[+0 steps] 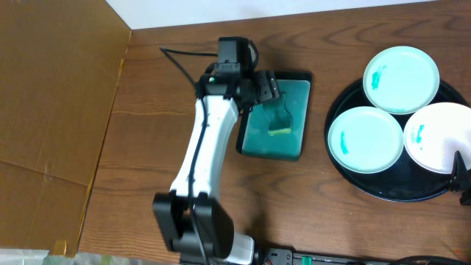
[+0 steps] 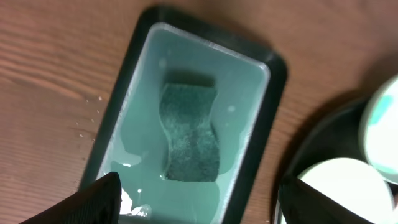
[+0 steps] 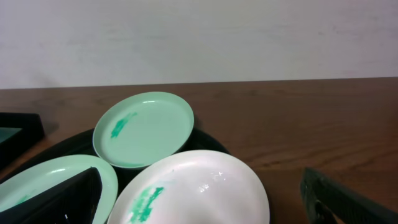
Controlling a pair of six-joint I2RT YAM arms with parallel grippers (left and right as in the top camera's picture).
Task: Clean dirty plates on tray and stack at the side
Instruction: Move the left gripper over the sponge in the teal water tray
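The round black tray (image 1: 346, 173) sits at the right with three dirty plates: a far one (image 1: 401, 79), a left one (image 1: 365, 140) and a right one (image 1: 441, 136), each with a teal smear. In the right wrist view my right gripper (image 3: 205, 208) is open just over the near white plate (image 3: 199, 186), with the far plate (image 3: 146, 127) and left plate (image 3: 43, 183) beyond. My left gripper (image 1: 266, 90) is open above the teal dish (image 1: 254, 136). A dark green sponge (image 2: 189, 134) lies in the dish's water (image 2: 245, 87), between and ahead of my open left fingers (image 2: 199, 208).
A brown cardboard panel (image 1: 51, 110) stands along the left side. A black cable (image 1: 180, 62) runs along the top of the left arm. Water drops (image 2: 90, 115) lie on the wood left of the dish. The tray rim (image 2: 311, 140) is close to the dish's right.
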